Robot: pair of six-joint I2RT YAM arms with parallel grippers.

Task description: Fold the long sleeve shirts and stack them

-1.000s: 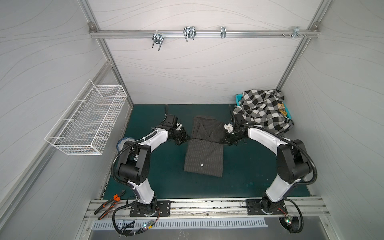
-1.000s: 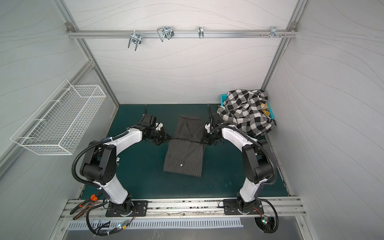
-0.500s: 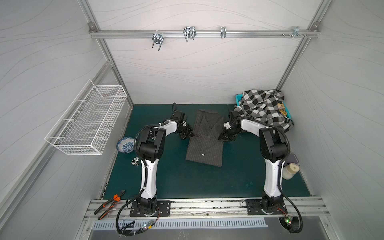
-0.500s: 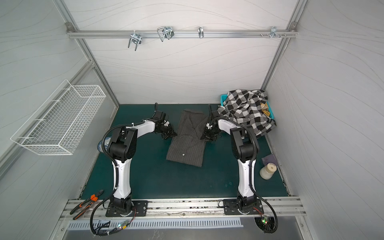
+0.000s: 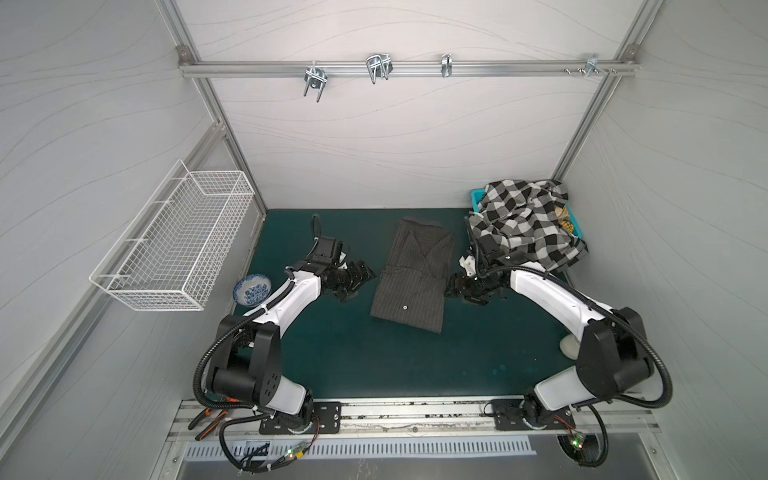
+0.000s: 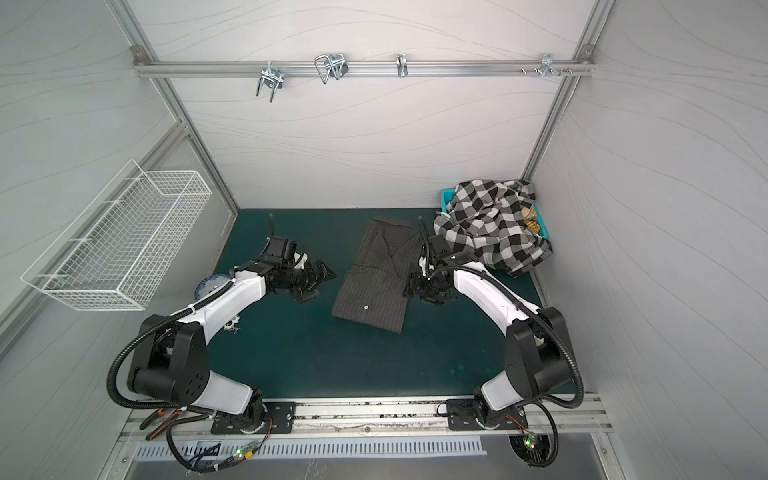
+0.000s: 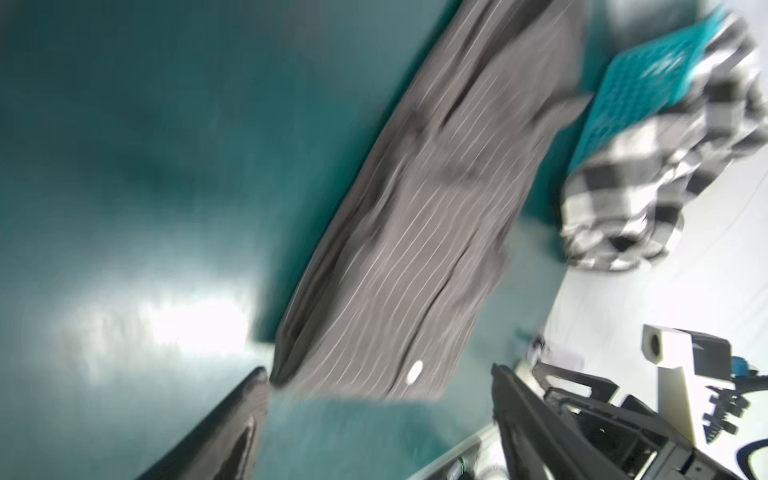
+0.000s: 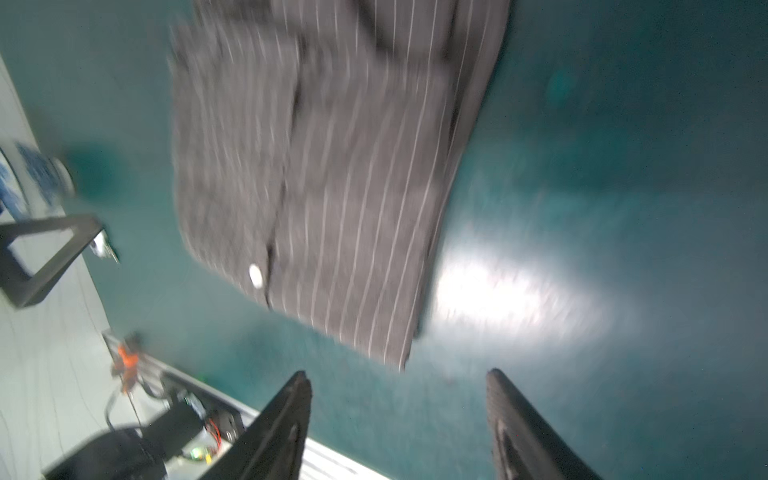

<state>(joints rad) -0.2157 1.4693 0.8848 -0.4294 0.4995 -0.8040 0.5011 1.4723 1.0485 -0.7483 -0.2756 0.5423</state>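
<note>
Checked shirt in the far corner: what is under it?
A teal basket peeks out beneath the checked shirt, with something tan inside. The shirt covers the rest of its contents.

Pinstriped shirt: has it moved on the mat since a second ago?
Yes. The pinstriped shirt has slid toward the back wall, narrowing the strip of green mat beyond it.

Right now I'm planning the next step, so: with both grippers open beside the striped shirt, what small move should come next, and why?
Probably bring both grippers toward the near hem. The pinstriped shirt lies flat as a long narrow strip, and the left gripper and right gripper stand open and empty at its mid-length edges; a halving fold seems due.
</note>
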